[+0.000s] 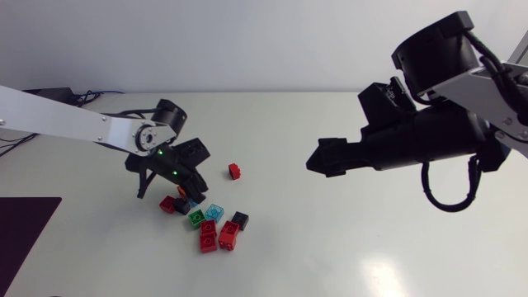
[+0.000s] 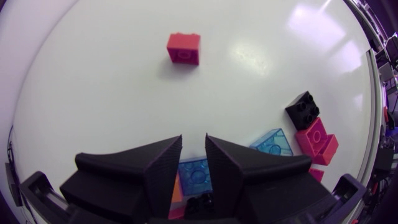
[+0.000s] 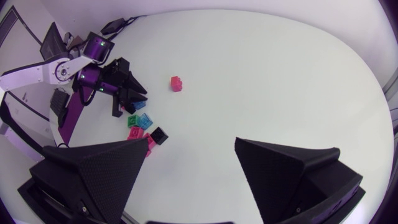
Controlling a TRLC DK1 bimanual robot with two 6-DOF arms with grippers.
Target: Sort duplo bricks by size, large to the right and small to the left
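L claw sits low on the pile, prob. to pull one small piece out first; a blue brick lies right in its gap, but I can't tell if it's pinched yet. R claw hangs spread wide & empty, well apart, I'd guess to keep clear. Count, approx.: 6 red, 2 black, 2 blue, 1 green, 1 orange half hidden beside the blue; the lone red brick lies ahead of L claw.

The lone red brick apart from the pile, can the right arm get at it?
Probably yes: the red brick sits alone in the open, nothing between it and the right gripper, whose fingers are open.
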